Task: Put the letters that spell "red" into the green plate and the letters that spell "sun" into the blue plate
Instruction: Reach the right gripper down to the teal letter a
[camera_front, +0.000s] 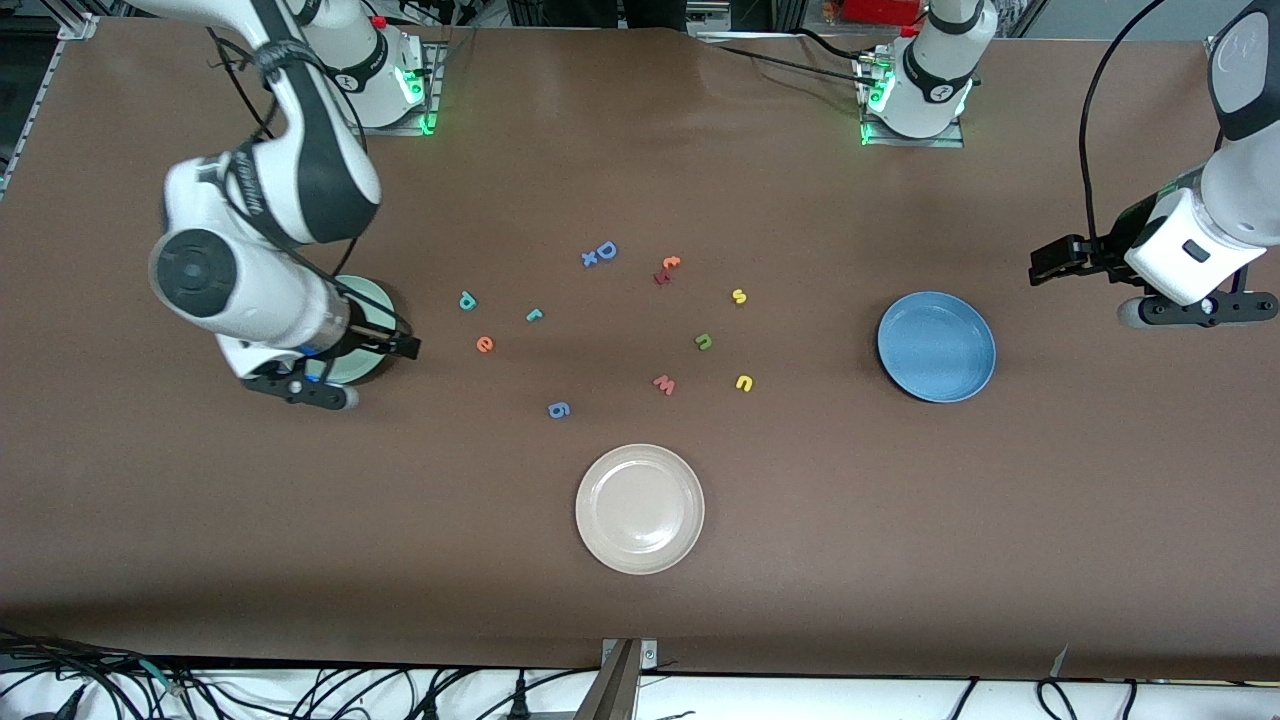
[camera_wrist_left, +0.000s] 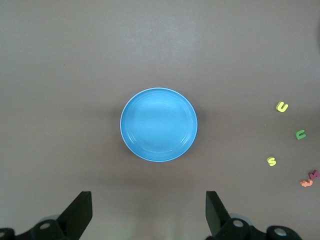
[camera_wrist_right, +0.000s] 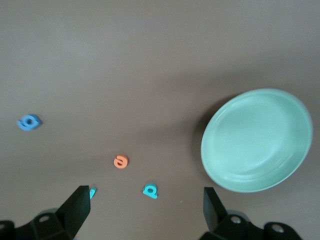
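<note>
Bench (camera_front: 900, 560): brown surface; wide bare margins lay along the camera-side edge and at both arm ends.
Right arm: was moving with the right gripper (camera_front: 330, 385) over the green plate; fingers (camera_wrist_right: 75, 210) stood apart, holding nothing.
Left arm: waited with the left gripper (camera_front: 1195, 310) over bare bench at its own end, apart from the blue plate; fingers (camera_wrist_left: 77, 212) stood apart, holding nothing.
Beige-white plate (camera_front: 640, 508): nearest the front camera, clear of all letters.
Blue plate (camera_front: 937, 346): toward the left arm's end, nothing in it, open bench all round its rim.
Green plate (camera_front: 375, 300): toward the right arm's end, largely hidden by the right arm in the front view; nothing in it (camera_wrist_right: 257, 140).
Letters "red": teal "d" (camera_front: 467, 300), teal "r" (camera_front: 534, 315), orange "e" (camera_front: 484, 344); loose on the bench beside the green plate, none touching.
Letters "sun": yellow "s" (camera_front: 739, 296), green "n" (camera_front: 704, 342), yellow "u" (camera_front: 743, 382); between mid-bench and the blue plate, well spaced.
Other letters: blue "D" (camera_front: 604, 251), orange-and-red pair (camera_front: 666, 268), red "w" (camera_front: 664, 384), blue "g" (camera_front: 559, 409).
</note>
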